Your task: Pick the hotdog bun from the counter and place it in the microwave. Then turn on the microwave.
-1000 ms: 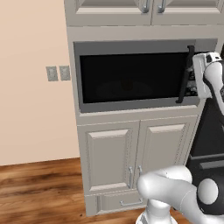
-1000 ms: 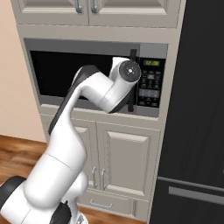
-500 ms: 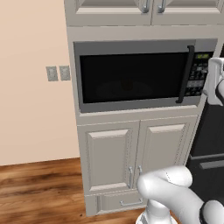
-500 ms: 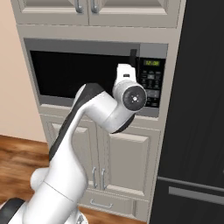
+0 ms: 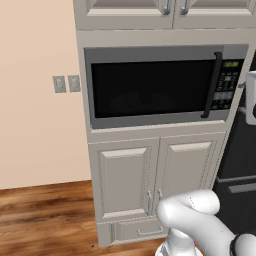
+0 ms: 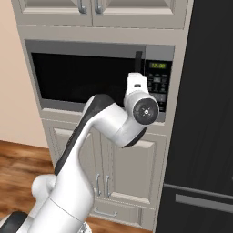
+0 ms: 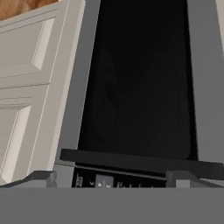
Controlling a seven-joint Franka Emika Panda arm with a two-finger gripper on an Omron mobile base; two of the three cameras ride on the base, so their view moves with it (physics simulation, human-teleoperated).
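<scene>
Microwave point(image 5: 150, 87) between upper, lower cabinets point(image 5: 155, 175); fridge point(image 6: 205, 113) right

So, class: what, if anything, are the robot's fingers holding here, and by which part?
Nothing. The fingers stand wide apart in front of the microwave, near its handle, with nothing between them.

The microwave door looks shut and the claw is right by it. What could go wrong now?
1. The microwave door is closed and the open claw holds nothing, so starting it now might mean cooking nothing, unless the bun is already behind the dark glass.
2. The claw sits close to the handle and keypad. It might bump the handle or press the wrong key.
</scene>
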